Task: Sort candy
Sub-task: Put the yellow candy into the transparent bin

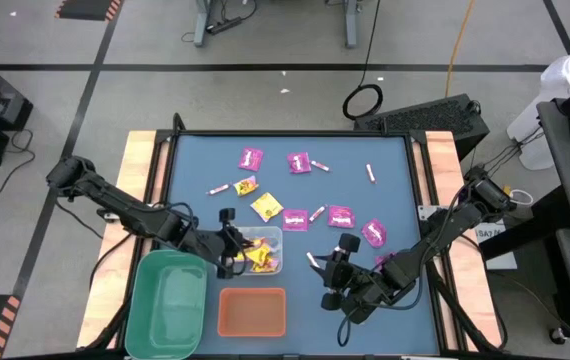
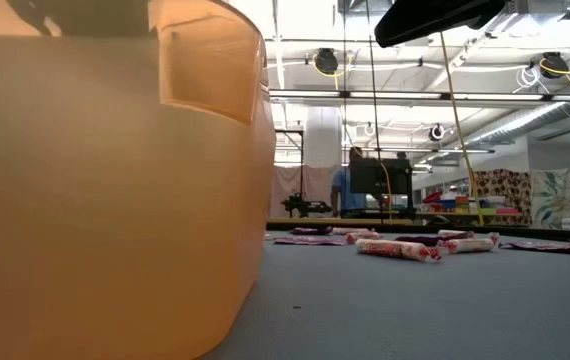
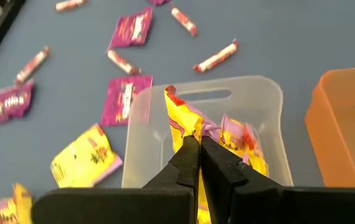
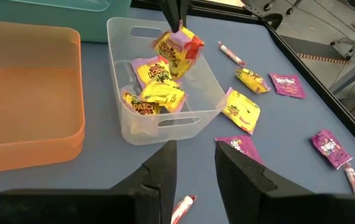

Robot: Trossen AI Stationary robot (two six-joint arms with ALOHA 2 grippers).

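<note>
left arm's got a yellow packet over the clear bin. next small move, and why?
Probably open the left gripper and let go. Its fingers are shut on a yellow square candy packet hanging above the clear plastic bin, which already holds other yellow packets, so a release should land it with its kind. The right gripper waits open nearby.

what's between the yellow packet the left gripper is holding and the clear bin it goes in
Nothing visible. The left gripper, shut on the yellow packet, holds it right over the open clear bin, which has only other yellow packets lying in it. The right gripper is open and off to the side.
</note>
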